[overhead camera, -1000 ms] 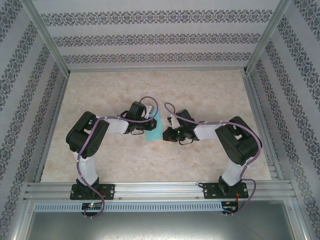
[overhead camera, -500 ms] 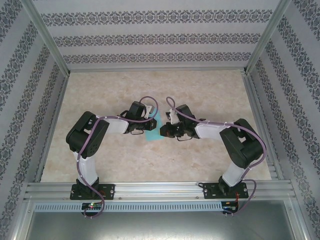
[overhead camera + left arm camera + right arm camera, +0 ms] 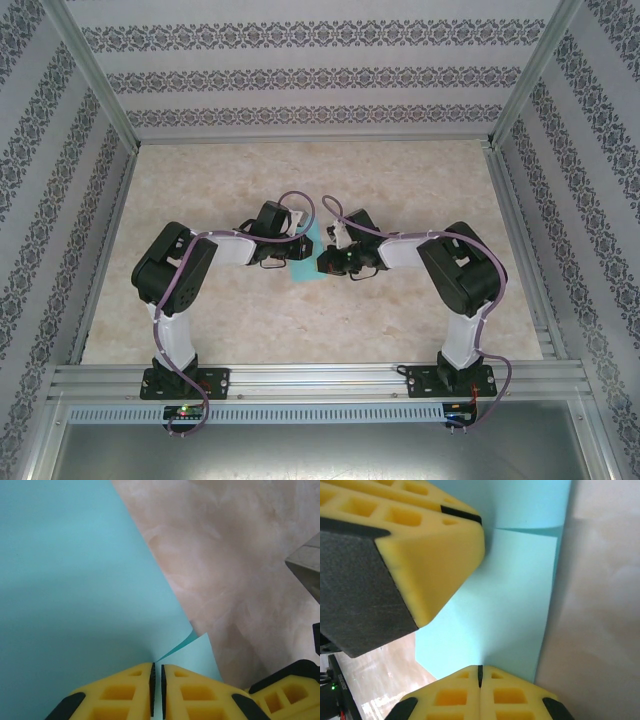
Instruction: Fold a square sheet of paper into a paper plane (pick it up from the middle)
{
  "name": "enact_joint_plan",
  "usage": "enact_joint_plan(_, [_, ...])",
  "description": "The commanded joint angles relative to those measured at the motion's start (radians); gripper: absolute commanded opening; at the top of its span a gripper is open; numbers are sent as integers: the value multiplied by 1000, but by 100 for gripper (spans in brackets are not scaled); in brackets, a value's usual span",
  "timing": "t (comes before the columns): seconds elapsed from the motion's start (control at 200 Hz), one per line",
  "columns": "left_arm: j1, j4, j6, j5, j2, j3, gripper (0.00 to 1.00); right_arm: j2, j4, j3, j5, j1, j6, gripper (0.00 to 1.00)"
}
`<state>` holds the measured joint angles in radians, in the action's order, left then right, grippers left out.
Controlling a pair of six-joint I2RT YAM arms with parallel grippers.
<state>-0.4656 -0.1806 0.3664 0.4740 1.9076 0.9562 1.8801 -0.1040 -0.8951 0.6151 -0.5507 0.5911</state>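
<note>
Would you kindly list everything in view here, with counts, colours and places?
sheet of paper: one, teal-blue, mid-table between the two grippers, partly folded over itself.
table: one, beige marble pattern, under everything.
walls: three, white with grey patterned stripes, at the far side and both flanks.
frame: one, silver metal, rails along the near edge, posts at the corners.
cables: two, purple, one along each arm.
left arm and right arm: two, white and black, bases at the near edge, bent inward.
left gripper: one, yellow with black pads, slightly open at the paper.
right gripper: one, same colours, shut, tips at the paper.
</note>
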Motion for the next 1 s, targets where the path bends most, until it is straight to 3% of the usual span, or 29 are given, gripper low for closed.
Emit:
enact_joint_plan(0.0, [18,104,-1,17,13,-6,17,29,48,10,-44,16,-53,6])
enact_joint_plan(0.555, [85,115,-93,-9,-80,-34,18,16,33,96,-55,25,-65,6])
enact_joint_plan(0.994, [89,77,65,109,-228,-84,19,25,14,81,-38,17,-54,6])
